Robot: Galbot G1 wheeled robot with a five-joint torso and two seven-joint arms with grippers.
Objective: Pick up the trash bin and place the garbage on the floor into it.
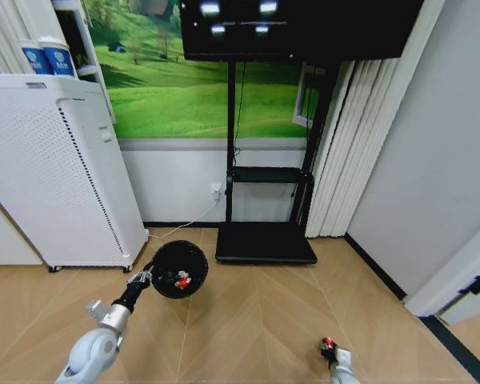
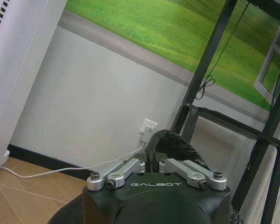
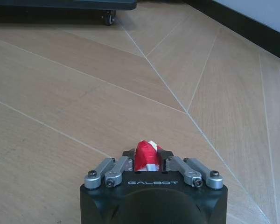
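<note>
The black round trash bin (image 1: 179, 269) hangs tilted above the floor (image 1: 256, 320), its mouth facing me, with red-and-white and green garbage (image 1: 181, 280) inside. My left gripper (image 1: 142, 277) is shut on the bin's rim at the near left side; in the left wrist view the black bin liner (image 2: 170, 142) is pinched between the fingers (image 2: 130, 167). My right gripper (image 1: 330, 346) sits low at the bottom edge, shut on a red-and-white crumpled wrapper (image 3: 146, 156) held just above the wood floor (image 3: 130, 93).
A tall white perforated unit (image 1: 56, 168) stands left, with blue-and-white cups (image 1: 48, 58) on top. A black TV stand with a flat base (image 1: 266, 242) is against the wall behind the bin. A white cable (image 2: 60, 169) runs to a wall socket (image 2: 149, 127).
</note>
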